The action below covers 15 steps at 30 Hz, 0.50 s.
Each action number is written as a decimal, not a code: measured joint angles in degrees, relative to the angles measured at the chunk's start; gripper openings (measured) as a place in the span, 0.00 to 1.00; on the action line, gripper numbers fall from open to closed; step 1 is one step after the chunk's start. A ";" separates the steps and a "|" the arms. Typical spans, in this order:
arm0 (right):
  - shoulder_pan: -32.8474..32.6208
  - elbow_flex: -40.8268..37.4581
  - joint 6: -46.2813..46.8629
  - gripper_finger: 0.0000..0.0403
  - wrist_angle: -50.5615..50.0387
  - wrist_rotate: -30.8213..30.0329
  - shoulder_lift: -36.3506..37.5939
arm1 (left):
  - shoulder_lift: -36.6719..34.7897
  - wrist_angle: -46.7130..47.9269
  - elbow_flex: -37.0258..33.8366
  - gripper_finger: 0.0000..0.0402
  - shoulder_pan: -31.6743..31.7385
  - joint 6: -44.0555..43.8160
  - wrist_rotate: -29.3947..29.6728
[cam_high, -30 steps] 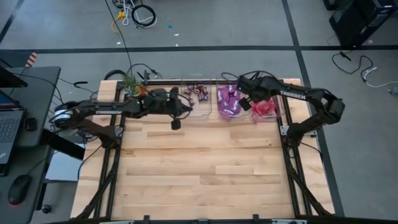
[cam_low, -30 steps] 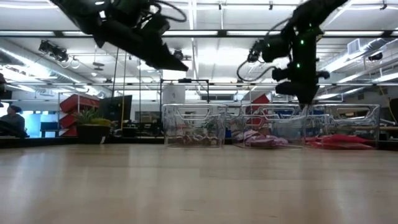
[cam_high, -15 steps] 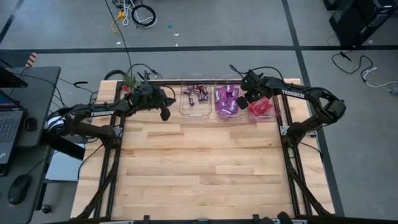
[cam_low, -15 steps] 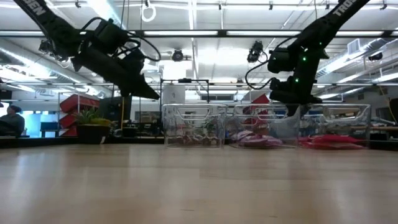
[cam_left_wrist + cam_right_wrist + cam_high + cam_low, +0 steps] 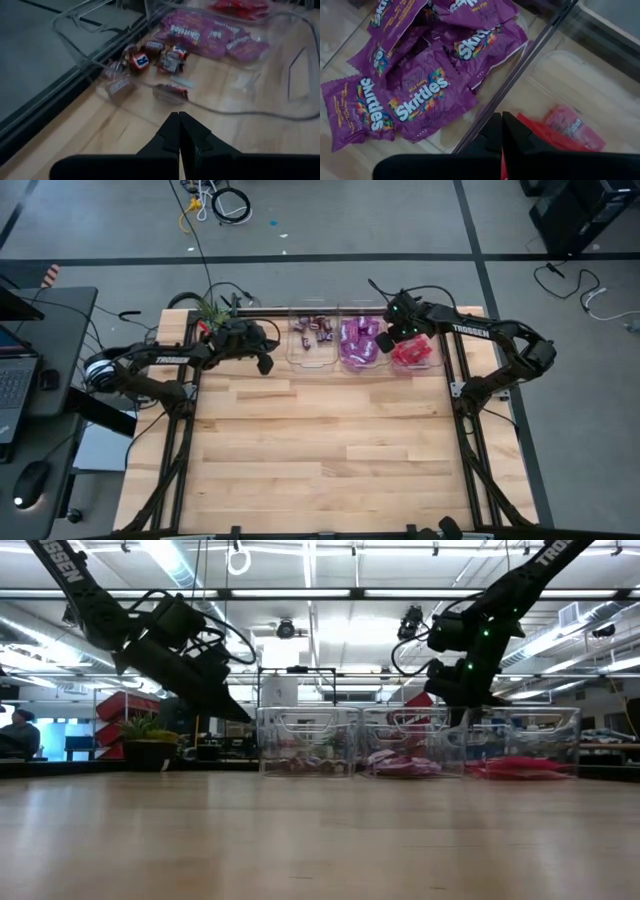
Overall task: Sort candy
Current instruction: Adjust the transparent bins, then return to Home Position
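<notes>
Three clear trays stand in a row at the table's far edge. One holds small brown wrapped pieces [image 5: 313,332], also seen in the left wrist view [image 5: 150,55]. The middle one holds purple packets [image 5: 360,342] [image 5: 420,95]. The right one holds red packets [image 5: 412,352] [image 5: 545,137]. My left gripper [image 5: 265,364] [image 5: 178,117] is shut and empty, in the air left of the brown tray. My right gripper [image 5: 385,341] [image 5: 501,117] is shut, over the wall between the purple and red trays. My right gripper's shut fingers stand slanting down over the clear wall [image 5: 520,70] between the purple tray and the red tray. I cannot tell whether they touch it.
A small potted plant [image 5: 210,313] stands at the table's far left corner. A metal bar [image 5: 270,308] runs behind the trays. The wide wooden tabletop [image 5: 320,440] lies between the trays and the near edge.
My left gripper has gone down and toward the table's far left, away from the brown tray, and stays shut. My right gripper has gone a little left and down over the trays. The row of trays has slid slightly toward the table's left.
</notes>
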<state>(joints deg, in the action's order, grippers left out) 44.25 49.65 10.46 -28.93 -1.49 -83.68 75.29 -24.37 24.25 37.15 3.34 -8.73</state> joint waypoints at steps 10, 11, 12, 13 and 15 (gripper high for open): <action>-0.02 0.04 -3.96 0.00 -0.95 -4.32 2.78 | -1.16 -1.80 0.04 0.00 0.00 0.74 -0.41; -0.02 0.04 -4.34 0.00 -1.40 -5.27 3.73 | -1.41 -1.82 0.04 0.00 0.00 0.76 -0.45; -0.03 0.04 -4.77 0.00 -1.94 -6.27 4.68 | -1.71 -1.78 0.04 0.00 0.00 0.78 -0.50; -0.17 0.04 -5.26 0.00 -2.36 -7.13 5.77 | -2.08 -1.64 0.04 0.00 0.00 0.82 -0.56; -0.82 -0.04 -7.20 0.00 -2.20 -8.04 8.18 | -2.91 -1.54 0.04 0.00 0.00 1.11 -0.57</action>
<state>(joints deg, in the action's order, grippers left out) 43.43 49.61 3.26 -31.13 -9.54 -75.50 72.39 -25.91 24.29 37.15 4.44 -9.30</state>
